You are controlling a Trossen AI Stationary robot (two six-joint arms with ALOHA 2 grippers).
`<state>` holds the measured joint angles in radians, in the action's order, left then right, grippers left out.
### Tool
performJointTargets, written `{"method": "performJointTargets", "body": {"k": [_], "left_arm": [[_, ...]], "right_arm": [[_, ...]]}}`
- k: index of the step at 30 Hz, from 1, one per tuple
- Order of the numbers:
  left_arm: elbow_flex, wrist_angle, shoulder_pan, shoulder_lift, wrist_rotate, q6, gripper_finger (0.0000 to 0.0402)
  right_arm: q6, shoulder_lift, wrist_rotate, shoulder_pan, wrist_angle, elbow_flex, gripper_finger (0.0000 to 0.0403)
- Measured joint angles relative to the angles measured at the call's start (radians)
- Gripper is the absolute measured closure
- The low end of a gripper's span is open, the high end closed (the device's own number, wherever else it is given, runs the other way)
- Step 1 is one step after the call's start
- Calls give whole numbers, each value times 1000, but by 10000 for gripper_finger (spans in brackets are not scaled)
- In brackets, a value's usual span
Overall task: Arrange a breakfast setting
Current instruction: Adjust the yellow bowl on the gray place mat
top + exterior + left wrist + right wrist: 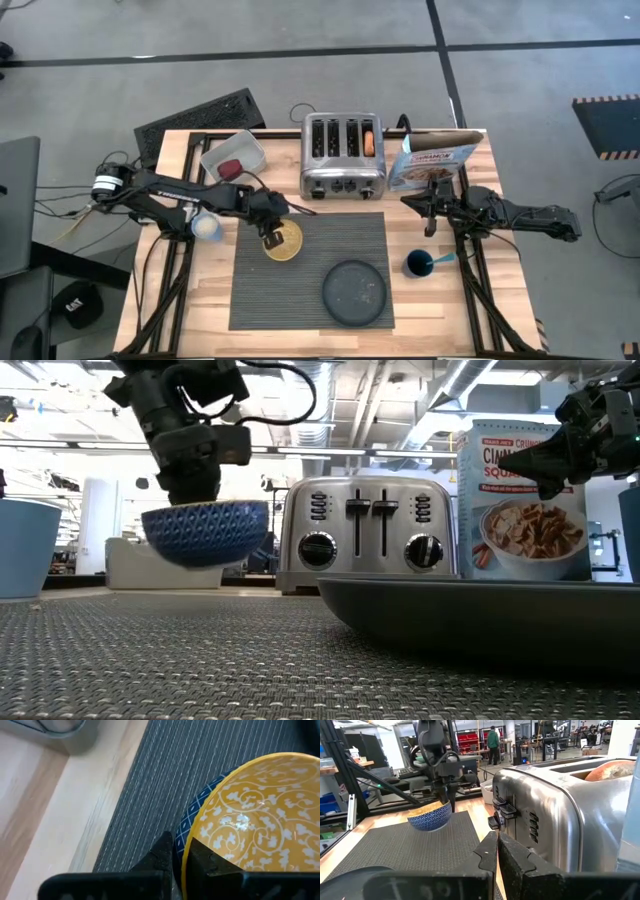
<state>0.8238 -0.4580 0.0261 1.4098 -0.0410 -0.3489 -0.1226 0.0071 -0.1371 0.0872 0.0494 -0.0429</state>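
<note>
Small yellow bowl (283, 241), left of centre, is pinched at its rim by left gripper (270, 236) above the placemat (310, 268). Should be kept level, lowered gently. Right gripper (430, 226) pressed together, empty.

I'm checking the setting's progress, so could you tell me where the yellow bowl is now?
The yellow bowl hangs just above the placemat's upper-left corner, its rim pinched by the left gripper, in front of the toaster.

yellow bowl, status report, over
Left gripper shut on yellow bowl rim, lifted above placemat. Right gripper shut, empty, beside toaster. Nothing in the way.
</note>
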Motion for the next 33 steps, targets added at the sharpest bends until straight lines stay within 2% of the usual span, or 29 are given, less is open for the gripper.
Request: {"method": "performJointTargets", "body": {"k": [19, 24, 28, 33], "left_arm": [[-100, 120, -1, 1, -2, -146, 396], [-109, 140, 0, 54, 2, -161, 396], [-100, 168, 0, 113, 42, -167, 394], [-80, 182, 0, 131, 77, -165, 371]], "right_arm": [[0, 0, 1, 0, 2, 0, 361], [0, 0, 1, 0, 2, 0, 361], [0, 0, 1, 0, 3, 0, 361], [-4, 0, 5, 0, 3, 0, 361]]}}
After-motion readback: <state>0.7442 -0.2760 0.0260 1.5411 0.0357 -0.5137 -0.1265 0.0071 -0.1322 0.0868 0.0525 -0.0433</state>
